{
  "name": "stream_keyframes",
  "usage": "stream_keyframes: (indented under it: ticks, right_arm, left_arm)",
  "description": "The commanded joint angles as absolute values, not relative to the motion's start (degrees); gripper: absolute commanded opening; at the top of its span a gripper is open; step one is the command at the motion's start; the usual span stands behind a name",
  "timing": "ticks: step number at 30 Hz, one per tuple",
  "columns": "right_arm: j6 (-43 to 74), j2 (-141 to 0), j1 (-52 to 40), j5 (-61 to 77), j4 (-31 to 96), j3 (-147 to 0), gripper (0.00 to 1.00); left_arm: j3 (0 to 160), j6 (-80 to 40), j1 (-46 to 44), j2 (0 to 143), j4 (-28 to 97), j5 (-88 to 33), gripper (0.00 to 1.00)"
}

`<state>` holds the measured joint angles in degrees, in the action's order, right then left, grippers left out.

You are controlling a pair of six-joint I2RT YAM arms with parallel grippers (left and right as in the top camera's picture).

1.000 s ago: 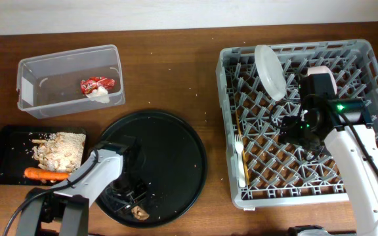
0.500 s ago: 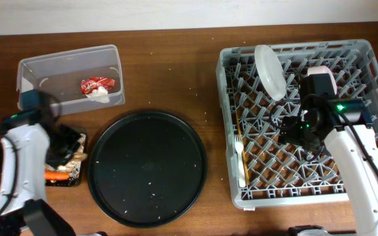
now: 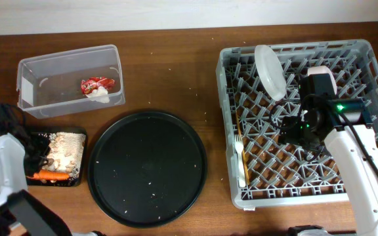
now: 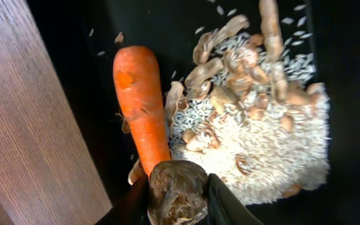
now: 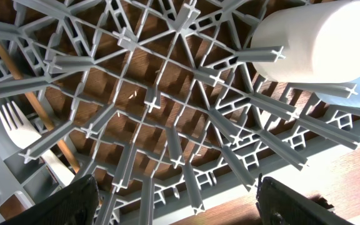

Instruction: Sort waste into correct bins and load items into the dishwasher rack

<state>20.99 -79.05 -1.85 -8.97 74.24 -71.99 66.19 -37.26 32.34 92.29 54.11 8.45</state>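
Note:
My left gripper (image 4: 177, 209) is shut on the small brown lump (image 4: 177, 190) and holds it just above the shallow black tray (image 4: 167, 22). Below it lie the orange carrot (image 4: 141, 106) and the beige-brown food scraps (image 4: 255, 131). In the overhead view this gripper (image 3: 37, 157) is over that tray (image 3: 5, 172), at the carrot (image 3: 50, 176). The clear tub (image 3: 44, 98) holds the red wrapper (image 3: 97, 83) and white tissue (image 3: 99, 93). My right gripper (image 5: 180, 206) is open and empty over the grey rack (image 3: 353, 59). The rack holds the white plate (image 3: 270, 71), fork (image 3: 240, 154), chopstick (image 5: 30, 94) and small white cup (image 5: 317, 40). The bowl and light-blue cup are hidden.
The large round black tray (image 3: 147, 167) lies between the bins and the rack, with only crumbs on it. My right arm (image 3: 359, 164) reaches over the rack's right side. Brown table (image 3: 176, 78) shows between tub and rack.
My left arm swung left from the round black tray to the shallow black tray. The brown lump is gone from the round tray and is in the left jaws. The right arm has not moved.

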Motion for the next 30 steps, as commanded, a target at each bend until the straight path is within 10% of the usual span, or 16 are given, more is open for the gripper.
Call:
stream_keyframes:
  ticks: [1,18,25,27,30]
  right_arm:
    - [21.2,-79.2,-1.4,-9.7,74.4,-71.8,0.84]
    - [21.2,-79.2,-1.4,-9.7,74.6,-71.8,0.84]
    - [21.2,-79.2,-1.4,-8.7,74.6,-71.8,0.99]
    - [21.2,-79.2,-1.4,-6.8,74.1,-71.8,0.98]
    - [14.2,-79.2,-1.4,3.5,71.0,-72.1,0.98]
  left_arm:
    - [65.6,-36.8,32.8,97.1,54.7,9.5,0.29]
    - [68.3,-35.0,31.5,96.4,59.2,3.9,0.48]
    - [68.8,-28.0,7.7,85.8,57.5,2.7,0.54]
    - [68.8,-22.5,-2.3,85.9,57.6,2.8,0.62]
    - [69.6,-14.9,-11.6,85.9,60.4,2.5,0.99]
